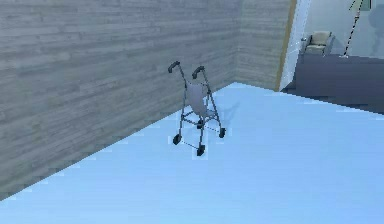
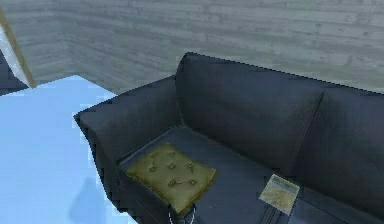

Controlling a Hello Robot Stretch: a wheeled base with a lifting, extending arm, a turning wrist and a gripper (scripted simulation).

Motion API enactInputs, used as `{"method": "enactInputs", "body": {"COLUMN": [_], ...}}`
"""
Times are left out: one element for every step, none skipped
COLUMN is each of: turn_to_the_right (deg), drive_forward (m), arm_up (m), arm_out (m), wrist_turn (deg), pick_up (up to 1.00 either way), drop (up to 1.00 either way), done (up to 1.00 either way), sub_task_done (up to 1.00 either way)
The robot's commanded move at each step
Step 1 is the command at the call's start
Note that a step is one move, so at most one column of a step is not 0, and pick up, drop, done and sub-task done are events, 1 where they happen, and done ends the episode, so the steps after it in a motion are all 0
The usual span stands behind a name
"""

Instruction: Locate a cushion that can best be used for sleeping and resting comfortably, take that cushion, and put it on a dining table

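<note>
Olive tufted cushion (image 2: 171,177) lies on the seat of the dark sofa (image 2: 250,110), near a smaller tan square (image 2: 280,192) that could be taken by mistake; the fingers' state I cannot tell.

Tufted olive cloth cushion (image 2: 172,175), dark matt sofa (image 2: 250,110), perhaps leather, wood-plank wall (image 1: 80,70), metal-framed stroller (image 1: 203,102)

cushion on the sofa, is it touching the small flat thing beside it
Apart: arm side view shows bare sofa seat between cushion and small flat thing.
</note>
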Motion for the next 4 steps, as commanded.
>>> {"method": "enactInputs", "body": {"turn_to_the_right": [0.0,0.0,0.0,0.0], "drive_forward": [0.00,0.00,0.00,0.00], "arm_up": [0.00,0.10,0.42,0.00], "arm_out": [0.00,0.00,0.00,0.00], "wrist_turn": [0.0,0.0,0.0,-45.0], "pick_up": [1.00,0.00,0.00,0.00], "drop": [0.00,0.00,0.00,0.00], "done": [0.00,0.00,0.00,0.00], "sub_task_done": [0.00,0.00,0.00,0.00]}}
